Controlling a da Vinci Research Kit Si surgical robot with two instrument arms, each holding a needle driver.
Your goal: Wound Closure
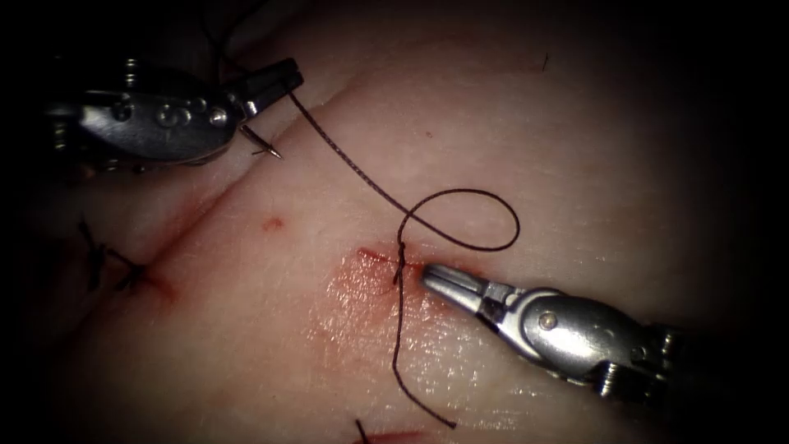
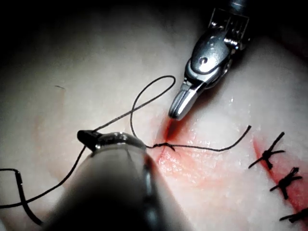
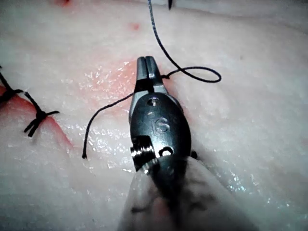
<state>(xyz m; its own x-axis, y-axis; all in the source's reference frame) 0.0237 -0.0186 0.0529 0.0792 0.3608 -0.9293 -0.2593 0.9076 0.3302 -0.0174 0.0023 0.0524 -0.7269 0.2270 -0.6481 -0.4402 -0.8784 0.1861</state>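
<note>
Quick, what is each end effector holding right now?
Left end effector: shut on the thread; the needle shows just below it, out of the tissue.
Right end effector: shut, holding nothing, tip beside the knot.

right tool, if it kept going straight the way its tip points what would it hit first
Most likely the thread where it enters the tissue at the reddened stitch site, just ahead of the right tool. Its shut fingers hold nothing. Whether the tip sits above the tissue is unclear.
</note>
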